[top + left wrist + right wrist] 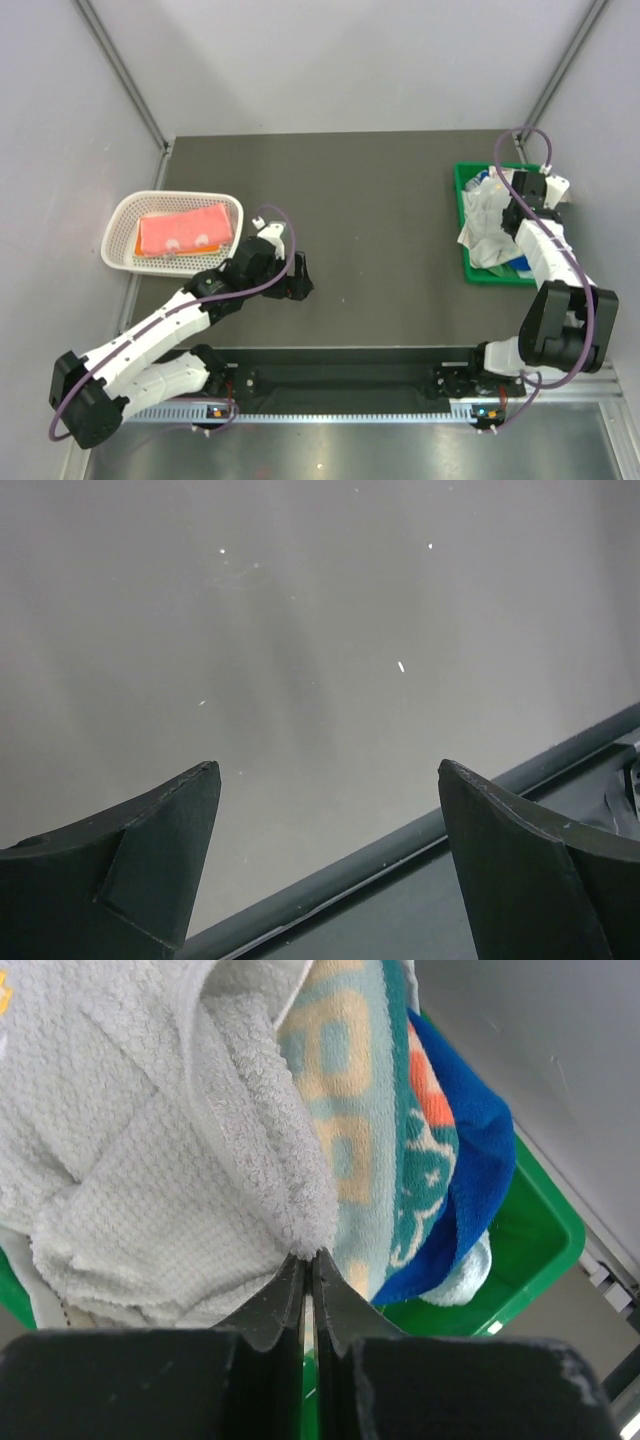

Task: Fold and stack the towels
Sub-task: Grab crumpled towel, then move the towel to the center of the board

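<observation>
The right gripper (311, 1257) is clenched on a fold of the white towel (150, 1180), heaped with the lettered towel (350, 1110) and blue towel (470, 1160) in the green bin (530, 1250). The left gripper (328, 770) is held released beside the basket (120, 215), where the pink towel (185, 230) is laid.

White towel (150, 1190): soft cloth, waffle weave on the flat face, looped terry pile along the folded edge (matt throughout).
Lettered towel (360, 1140): short terry pile with woven or printed characters.
Blue towel (470, 1160): dense, plush cloth.
Green bin (530, 1250): smooth, glossy plastic.
Basket (120, 215): white plastic mesh.
Pink towel (185, 232): flat, fine-textured cloth.
Table (370, 250): dark, smooth, matt, with pale specks.
Jaws of the left gripper (328, 767) and right gripper (310, 1256): matt black plastic, edges lightly scuffed.
</observation>
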Motion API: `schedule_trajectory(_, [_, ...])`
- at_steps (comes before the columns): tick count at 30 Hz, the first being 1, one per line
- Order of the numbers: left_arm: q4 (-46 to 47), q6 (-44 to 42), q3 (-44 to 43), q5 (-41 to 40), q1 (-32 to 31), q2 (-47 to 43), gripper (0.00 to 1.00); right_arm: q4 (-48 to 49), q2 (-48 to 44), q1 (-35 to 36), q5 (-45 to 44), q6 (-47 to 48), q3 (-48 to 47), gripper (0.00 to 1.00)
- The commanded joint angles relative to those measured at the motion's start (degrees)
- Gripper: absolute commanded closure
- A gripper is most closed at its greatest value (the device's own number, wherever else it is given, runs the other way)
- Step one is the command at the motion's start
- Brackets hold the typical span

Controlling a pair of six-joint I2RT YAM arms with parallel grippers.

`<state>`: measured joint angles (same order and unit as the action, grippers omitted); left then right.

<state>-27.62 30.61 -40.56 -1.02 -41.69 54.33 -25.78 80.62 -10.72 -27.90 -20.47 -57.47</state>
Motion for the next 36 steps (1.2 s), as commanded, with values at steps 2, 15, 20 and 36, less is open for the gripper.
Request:
schedule_trajectory(2, [3.52, 1.82, 1.96, -2.94, 0.12, -4.48, 0.06, 0.73, -7.75, -0.01, 2.5, -3.78, 2.27, 1.0])
schedule_trajectory(15, [5.29, 2.26, 0.57, -6.98, 0.12, -2.21, 0.06, -10.86, -7.24, 25.9, -0.14, -6.16, -17.13, 1.0])
schedule_trajectory(20, [3.89, 1.91, -1.8, -6.98, 0.12, -0.8, 0.06, -14.38, -0.22, 41.81, -2.94, -7.04, -27.42, 1.0])
schedule_trajectory(36, [-0.6, 4.54, -3.39, -14.54, 0.47, -4.58, 0.05, -2.26, -6.52, 63.36, -3.48, -16.61, 0.77, 1.0])
